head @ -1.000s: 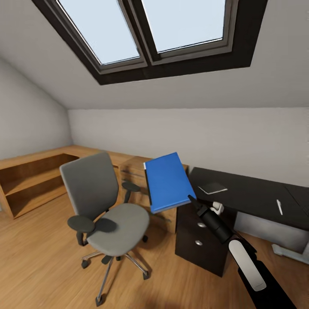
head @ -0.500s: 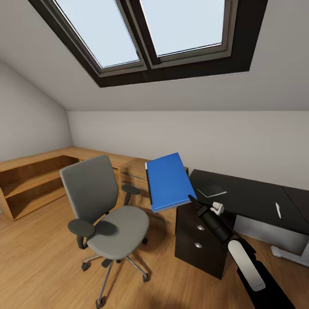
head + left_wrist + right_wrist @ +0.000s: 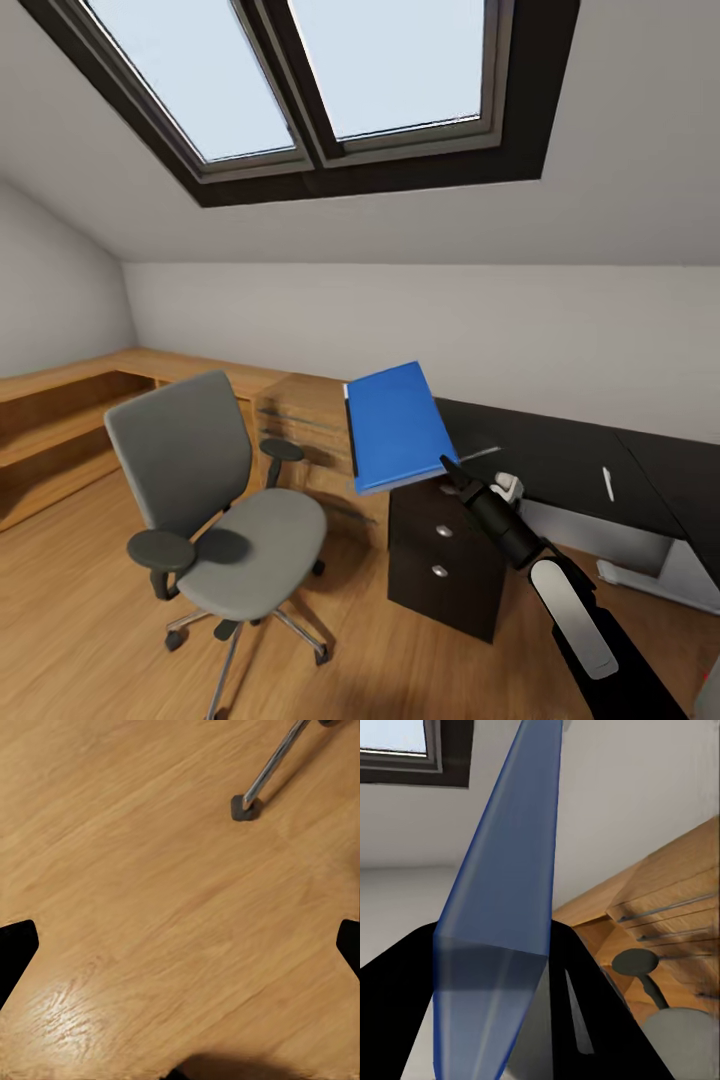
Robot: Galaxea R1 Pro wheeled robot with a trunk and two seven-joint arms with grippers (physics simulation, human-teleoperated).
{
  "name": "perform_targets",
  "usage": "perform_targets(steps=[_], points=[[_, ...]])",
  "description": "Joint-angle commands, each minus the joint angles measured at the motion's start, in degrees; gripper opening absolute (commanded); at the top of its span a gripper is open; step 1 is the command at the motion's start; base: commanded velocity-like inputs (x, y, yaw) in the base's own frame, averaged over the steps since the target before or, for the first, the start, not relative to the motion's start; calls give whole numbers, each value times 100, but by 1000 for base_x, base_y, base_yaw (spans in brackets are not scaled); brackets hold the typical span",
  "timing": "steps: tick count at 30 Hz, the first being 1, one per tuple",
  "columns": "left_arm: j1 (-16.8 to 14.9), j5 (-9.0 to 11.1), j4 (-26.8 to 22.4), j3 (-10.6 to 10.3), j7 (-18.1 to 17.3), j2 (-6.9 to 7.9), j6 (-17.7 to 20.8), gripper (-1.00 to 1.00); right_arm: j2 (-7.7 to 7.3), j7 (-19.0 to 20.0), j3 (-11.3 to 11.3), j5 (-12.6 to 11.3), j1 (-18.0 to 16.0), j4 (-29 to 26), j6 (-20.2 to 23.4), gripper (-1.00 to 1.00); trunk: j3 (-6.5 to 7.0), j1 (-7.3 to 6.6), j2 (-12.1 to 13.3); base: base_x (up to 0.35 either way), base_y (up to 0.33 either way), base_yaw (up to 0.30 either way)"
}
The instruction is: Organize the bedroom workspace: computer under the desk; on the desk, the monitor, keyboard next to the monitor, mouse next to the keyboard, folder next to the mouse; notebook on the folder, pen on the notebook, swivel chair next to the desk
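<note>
My right gripper (image 3: 447, 467) is shut on the lower corner of a blue folder (image 3: 397, 427), which I hold up tilted in the air in front of the black desk (image 3: 560, 455). The folder (image 3: 502, 907) rises edge-on between the dark fingers (image 3: 394, 1005) in the right wrist view. The grey swivel chair (image 3: 215, 500) stands on the floor to the left, its seat bare. A white pen (image 3: 606, 484) lies on the desk at the right. The notebook (image 3: 480, 453) shows as a thin edge behind the folder. My left gripper (image 3: 180, 956) hangs open over the wooden floor.
A black drawer unit (image 3: 445, 560) stands under the desk's left end. Wooden shelving (image 3: 60, 430) and a wooden chest of drawers (image 3: 305, 440) line the left wall and corner. A chair leg with caster (image 3: 259, 784) crosses the floor. Skylights (image 3: 300, 70) sit in the sloped ceiling.
The whole view has shifted: chair, desk and shelving slid left, so the camera moved. The folder stays held in my right gripper.
</note>
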Motion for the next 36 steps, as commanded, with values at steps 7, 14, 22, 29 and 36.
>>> perform_targets(steps=[7,14,22,29,36], points=[[-3,56,771,-48,-392,-35,-634,100,2,-258,6,-53,-7,1,22,-100,120,-155,278,0,0,-295],[-3,56,1387,-223,-912,-102,-1365,100,20,-793,13,-45,-9,11,-336,-100,245,-308,559,0,0,-297],[-3,99,1509,-368,-986,-202,-1777,100,312,-2193,16,-43,-10,154,-1312,-100,389,-484,880,0,0,-297],[-3,100,1517,-375,-985,-200,-1764,100,589,-2609,38,80,-10,571,-1958,-100,510,-638,1161,0,0,-278],[-3,94,1519,-388,-992,-207,-1748,100,624,-2627,27,417,-11,652,-2020,-100,622,-792,1441,0,0,-269]])
